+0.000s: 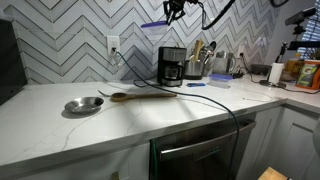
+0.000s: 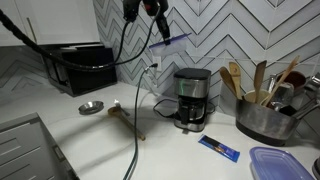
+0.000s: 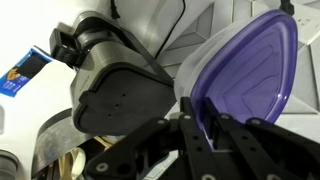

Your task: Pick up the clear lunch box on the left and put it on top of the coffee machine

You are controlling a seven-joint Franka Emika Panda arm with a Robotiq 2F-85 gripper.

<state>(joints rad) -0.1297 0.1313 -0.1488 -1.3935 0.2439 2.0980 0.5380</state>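
Note:
My gripper (image 3: 200,130) is shut on the edge of the clear lunch box (image 3: 245,65), whose purple-violet lid faces the wrist camera. In both exterior views the gripper (image 1: 176,10) (image 2: 153,10) holds the box (image 1: 155,24) (image 2: 172,40) high in the air, tilted, above the coffee machine. The black coffee machine (image 1: 171,66) (image 2: 192,98) stands by the tiled wall with its carafe in front. In the wrist view its dark top (image 3: 120,95) lies below and left of the box, apart from it.
A blue-lidded container (image 2: 283,163) and a blue packet (image 2: 219,148) lie beside the machine. A metal bowl (image 1: 83,105), a wooden spoon (image 1: 140,96), a pot of utensils (image 2: 262,115) and a black cable (image 1: 215,100) are on the counter.

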